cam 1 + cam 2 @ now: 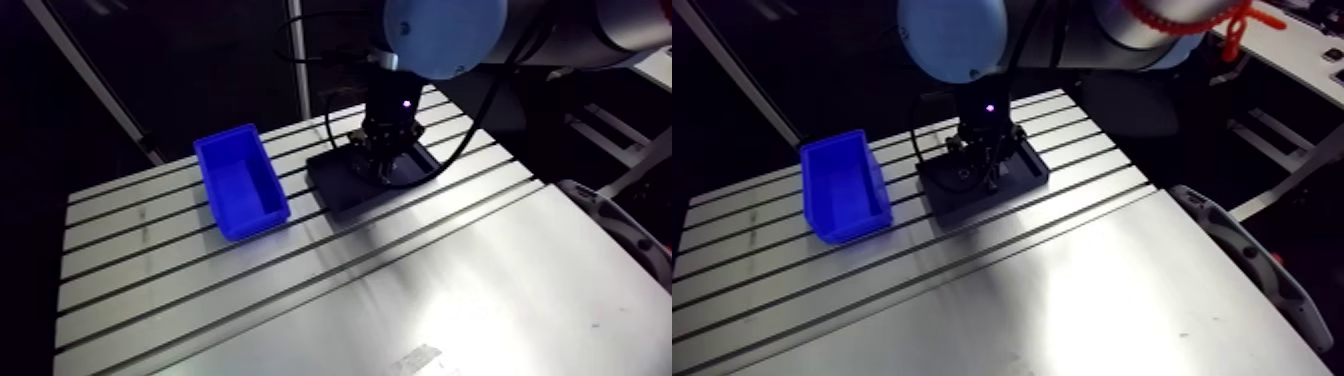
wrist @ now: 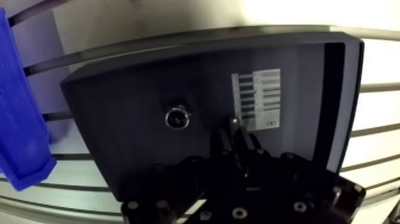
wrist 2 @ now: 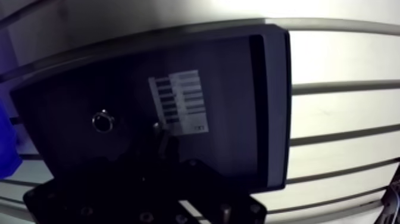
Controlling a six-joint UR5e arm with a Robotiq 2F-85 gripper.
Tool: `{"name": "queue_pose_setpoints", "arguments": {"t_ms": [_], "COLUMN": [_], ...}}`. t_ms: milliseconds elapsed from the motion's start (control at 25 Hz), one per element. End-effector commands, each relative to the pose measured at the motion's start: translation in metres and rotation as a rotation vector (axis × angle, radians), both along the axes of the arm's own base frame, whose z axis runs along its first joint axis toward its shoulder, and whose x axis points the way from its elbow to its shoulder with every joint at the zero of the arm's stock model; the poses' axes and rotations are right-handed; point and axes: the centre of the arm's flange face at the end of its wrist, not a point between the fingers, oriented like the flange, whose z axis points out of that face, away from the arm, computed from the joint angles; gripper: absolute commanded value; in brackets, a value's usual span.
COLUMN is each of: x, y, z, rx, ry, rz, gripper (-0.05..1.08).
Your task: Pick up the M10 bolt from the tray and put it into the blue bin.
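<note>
Pick-up step is in hand, not complete: the tool (image 2: 233, 128) hangs low inside the black tray (image 2: 119, 101), and the M10 bolt (image 2: 177, 117) is at its fingertips, by the label. You cannot tell whether the tool is open or closed. Your next move likely calls for gripping the bolt and lifting it out.

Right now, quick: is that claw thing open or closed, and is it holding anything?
Gripper: cannot be told; it is too dark against the black tray.
</note>
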Motion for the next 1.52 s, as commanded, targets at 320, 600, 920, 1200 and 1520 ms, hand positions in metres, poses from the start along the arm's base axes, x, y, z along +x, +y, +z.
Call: {"name": "queue_pose_setpoints", "arguments": {"t_ms": [320,600,920,1200,1520], "x": [-0.009,-0.001,-0.012,-0.021,-0.043], "y": [0.006,-0.025,-0.053,-0.080,-0.122], "z": [0.086,0.139,0.177,0.185,0.186], "rx": [0.017,-0.046,-0.035,-0.062,-0.095], "ry": [0.076,0.152,0.237,0.232,0.217], "rz": [0.121,0.445,0.878,1.208,1.467], "gripper": [1.06,1.05,1.05,1.05,1.05]}}
